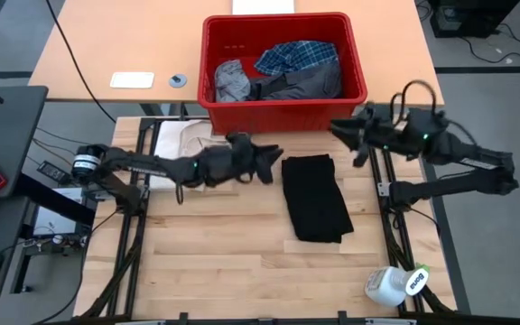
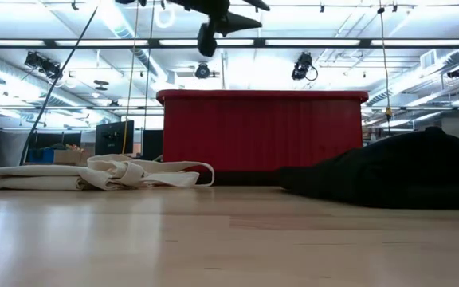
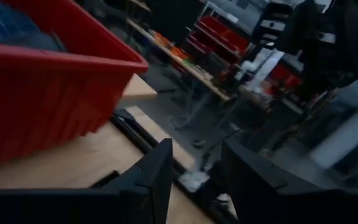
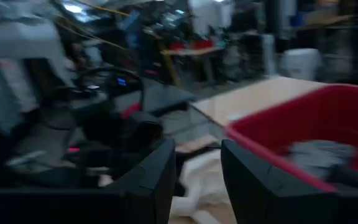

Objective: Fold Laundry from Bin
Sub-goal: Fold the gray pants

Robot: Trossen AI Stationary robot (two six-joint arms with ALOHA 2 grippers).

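The red bin (image 1: 283, 116) stands at the table's far edge. In it lie a blue-and-white plaid shirt (image 1: 301, 56), a light grey garment (image 1: 231, 79) and a dark grey one (image 1: 307, 85). A black garment (image 1: 314, 199) lies folded flat on the table in front of the bin, right of centre. My left gripper (image 1: 273, 164) hovers open, held level, just left of the black garment's far end and near the bin's front wall. My right gripper (image 1: 339, 131) is raised, open and level, at the bin's near right corner. Nothing is between either pair of fingers (image 3: 157, 177) (image 4: 157, 180).
A cream-white cloth with strap loops (image 1: 181, 143) lies flat at the far left, in front of the bin. A white bottle (image 1: 395, 285) lies on its side at the near right corner. Bare wood (image 1: 215, 262) spreads across the near half of the table.
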